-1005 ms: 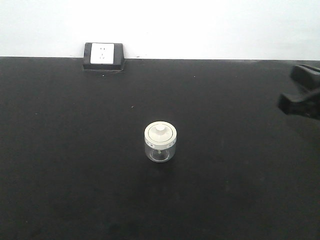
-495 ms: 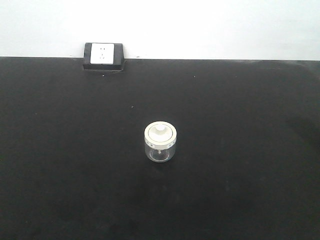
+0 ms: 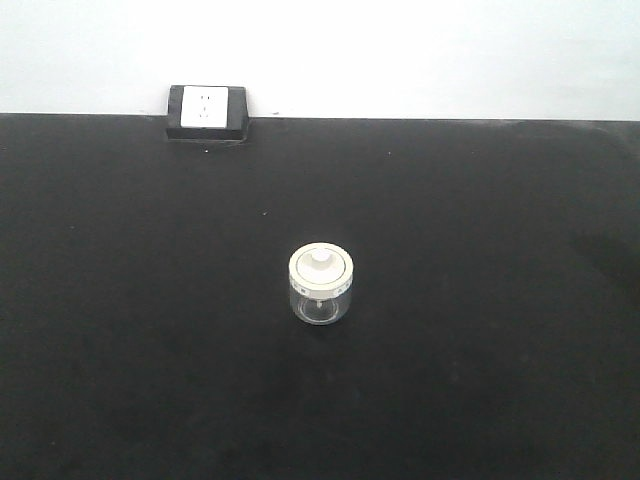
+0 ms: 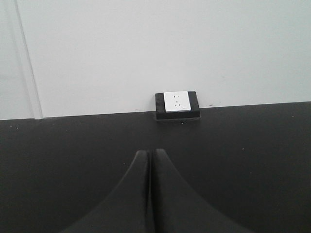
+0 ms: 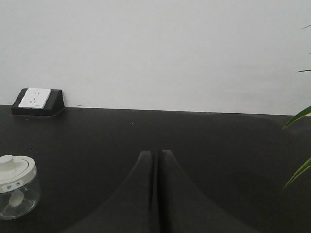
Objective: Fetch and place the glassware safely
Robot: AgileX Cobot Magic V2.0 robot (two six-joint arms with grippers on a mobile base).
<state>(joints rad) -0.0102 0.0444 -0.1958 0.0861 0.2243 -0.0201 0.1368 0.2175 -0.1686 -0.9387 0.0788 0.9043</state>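
Standing upright near the middle of the black worktop (image 3: pixel 480 380), your small squat clear glass jar (image 3: pixel 321 285) carries its round cream-white knobbed lid (image 3: pixel 321 265); you can't make out contents. Your left gripper (image 4: pixel 149 160) and right gripper (image 5: pixel 156 160) both show fingers pressed together, holding nothing. Farther back, a white socket in a black wedge housing (image 3: pixel 206 112) meets the wall. The right gripper, visible at the front view's edge a second ago, has left it.
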